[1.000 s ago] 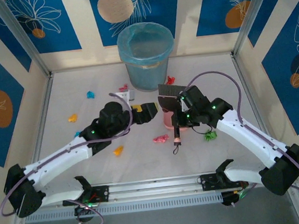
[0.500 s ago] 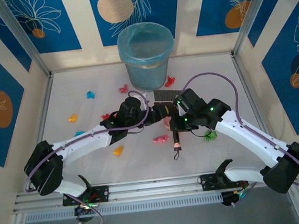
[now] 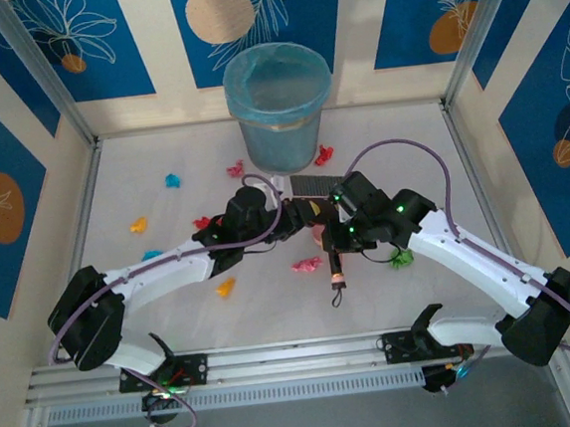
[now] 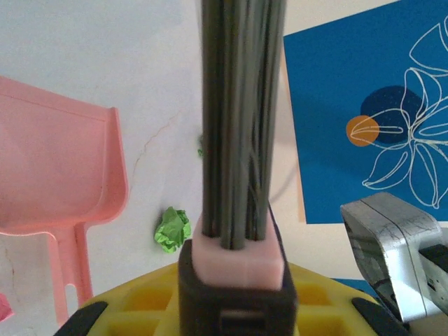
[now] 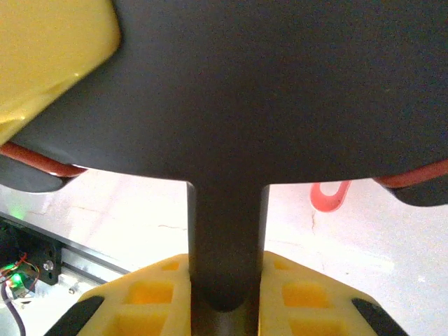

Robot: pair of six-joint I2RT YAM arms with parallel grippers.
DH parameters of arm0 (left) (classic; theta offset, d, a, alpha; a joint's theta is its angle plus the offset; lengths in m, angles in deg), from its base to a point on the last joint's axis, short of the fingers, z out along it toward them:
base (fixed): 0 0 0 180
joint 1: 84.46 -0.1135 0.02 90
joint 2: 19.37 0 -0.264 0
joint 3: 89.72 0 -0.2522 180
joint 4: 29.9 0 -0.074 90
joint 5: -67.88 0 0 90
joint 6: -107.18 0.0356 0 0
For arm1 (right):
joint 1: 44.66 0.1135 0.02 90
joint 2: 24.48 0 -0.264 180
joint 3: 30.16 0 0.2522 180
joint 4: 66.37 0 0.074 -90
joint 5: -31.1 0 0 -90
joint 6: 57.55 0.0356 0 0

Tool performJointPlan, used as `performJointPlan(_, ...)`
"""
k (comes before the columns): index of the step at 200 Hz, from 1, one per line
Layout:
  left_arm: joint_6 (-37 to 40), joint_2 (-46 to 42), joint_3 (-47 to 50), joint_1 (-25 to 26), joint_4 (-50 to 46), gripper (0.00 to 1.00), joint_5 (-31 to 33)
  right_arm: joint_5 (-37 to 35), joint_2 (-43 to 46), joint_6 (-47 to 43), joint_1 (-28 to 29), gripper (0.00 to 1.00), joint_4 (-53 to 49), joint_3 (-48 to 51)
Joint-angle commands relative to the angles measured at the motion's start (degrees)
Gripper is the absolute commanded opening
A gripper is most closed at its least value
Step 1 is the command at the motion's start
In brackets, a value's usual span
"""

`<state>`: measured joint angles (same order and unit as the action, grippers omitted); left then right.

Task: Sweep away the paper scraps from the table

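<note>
A brush with dark bristles (image 3: 312, 183) and a dark handle (image 3: 335, 269) hangs over the middle of the table (image 3: 429, 151). My right gripper (image 3: 338, 233) is shut on the handle (image 5: 225, 231). My left gripper (image 3: 299, 213) is shut on the brush head, its yellow fingers (image 4: 140, 308) flanking the pink block (image 4: 236, 246) that carries the bristles (image 4: 238, 105). Paper scraps lie scattered: blue (image 3: 172, 180), orange (image 3: 139, 225), orange (image 3: 226, 287), pink (image 3: 307, 264), green (image 3: 401, 257), red (image 3: 324, 154). The green wad (image 4: 171, 229) lies beside the pink dustpan (image 4: 56, 161).
A blue-lined bin (image 3: 278, 104) stands at the back centre. The pink dustpan (image 3: 316, 237) sits mostly hidden under both grippers. Aluminium rails (image 3: 84, 201) and patterned walls close in the table. The two arms cross the front half.
My left arm has swung right to the brush and its jaws have closed on the brush head. The right arm has barely moved and has kept hold of the handle.
</note>
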<state>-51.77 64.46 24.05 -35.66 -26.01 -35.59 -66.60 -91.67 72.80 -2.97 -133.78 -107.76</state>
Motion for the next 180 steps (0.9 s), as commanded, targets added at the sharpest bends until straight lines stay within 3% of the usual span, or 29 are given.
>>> performJointPlan(1, -3.5, -1.0, 1.5, -1.1, 1.9, 0.00, 3.1, 1.2, 2.3, 3.7, 0.8, 0.24, 3.9, 0.7)
performJointPlan(50, -13.1, -5.0, 4.8, -2.7, 0.4, 0.00, 7.3, -3.1, 14.4, 7.1, 0.8, 0.64, 8.8, 7.3)
performJointPlan(73, -17.2, -8.5, 3.9, -4.1, -8.5, 0.00, 9.4, -7.3, 22.6, 7.2, 0.8, 0.71, 9.2, 10.5)
performJointPlan(115, -26.0, -14.7, 1.8, -5.4, -26.9, 0.00, 20.2, -6.2, 37.4, 8.1, 1.1, 0.78, 22.4, 24.1)
performJointPlan(144, -29.7, -18.5, 0.9, -6.6, -34.8, 0.00, 25.8, -7.4, 36.5, 8.3, 4.4, 0.81, 25.8, 26.9)
performJointPlan(180, -33.9, -20.9, 0.2, -6.7, -39.6, 0.00, 28.8, -14.2, 30.6, 4.4, 15.2, 0.84, 38.8, 29.5)
